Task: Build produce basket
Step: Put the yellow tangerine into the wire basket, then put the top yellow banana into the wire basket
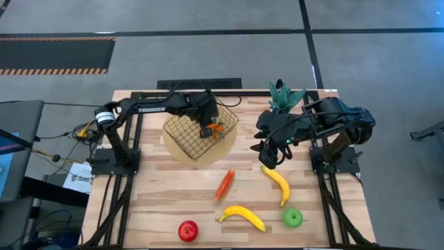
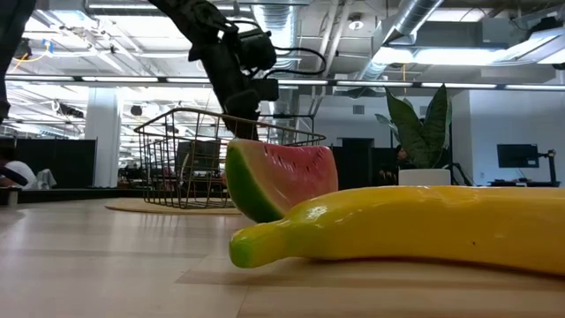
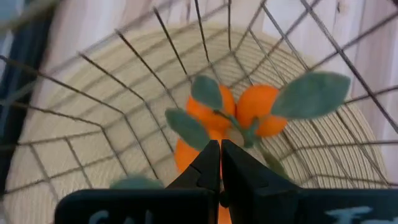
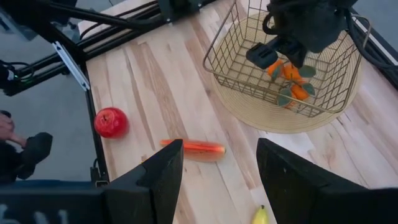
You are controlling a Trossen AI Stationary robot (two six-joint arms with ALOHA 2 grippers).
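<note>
The basket [image 1: 200, 132] sits on a round tan mat [image 1: 182, 153] near the desk's back edge, left of centre. Inside it hangs the left gripper [image 1: 208, 129], fingers pressed together on the stem of a small orange leafy cluster [image 3: 233, 112]. The right gripper [image 1: 272, 154] hovers spread and empty just behind one banana [image 1: 277, 183] — toward the desk's right side. A watermelon slice [image 1: 224, 185] lies mid-desk; along the front edge lie a red apple [image 1: 187, 230], a second banana [image 1: 243, 216] and a green apple [image 1: 293, 218]. A potted plant [image 1: 286, 96] stands at the back edge.
</note>
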